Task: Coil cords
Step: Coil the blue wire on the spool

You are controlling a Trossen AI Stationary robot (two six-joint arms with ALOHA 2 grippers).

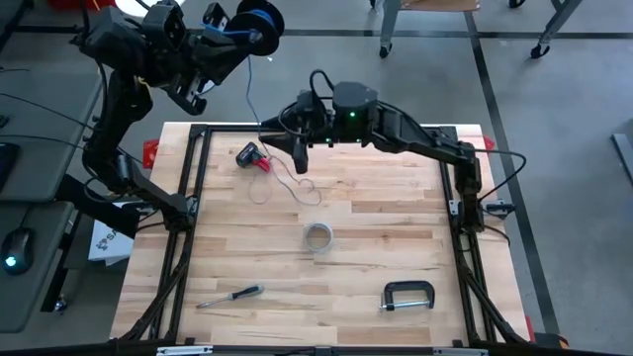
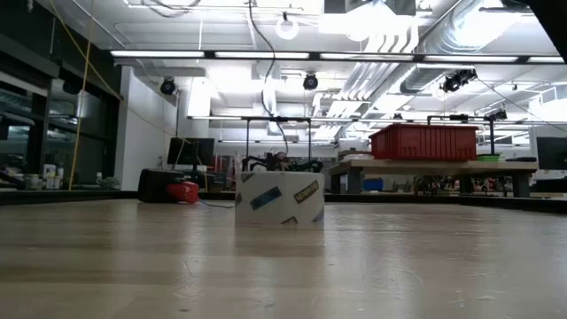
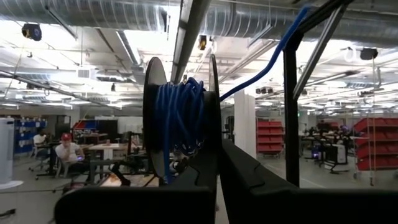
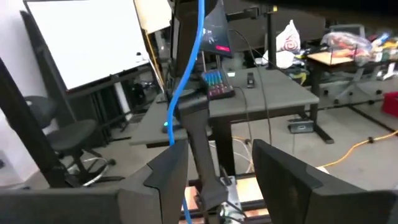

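A black spool (image 3: 155,118) wound with the blue cord (image 3: 180,124) is held high beyond the table's far left corner by my left gripper (image 1: 229,30), which is shut on it. From the spool the blue cord (image 1: 247,89) hangs slack down to the table's far edge. The pale grey cord (image 1: 287,183) lies in loose loops on the tabletop. My right gripper (image 1: 300,158) hovers open above the far middle of the table. In its wrist view the blue cord (image 4: 186,74) passes ahead of the open fingers, in front of a dark upright bar (image 4: 199,143). My left gripper pinches the spool between its two fingers (image 3: 273,193), seemingly by the thin flange (image 3: 214,93) that runs down into the line where they meet. The spool stands up above the fingers, clear of the table, with the blue cord leaving it from the side.
A white tape roll (image 1: 317,236) stands mid-table. A screwdriver (image 1: 229,295) and a C-clamp (image 1: 408,296) lie near the front edge, and a red-and-black tool (image 1: 253,155) lies at the far left. Black frame rails (image 1: 188,188) border the table.
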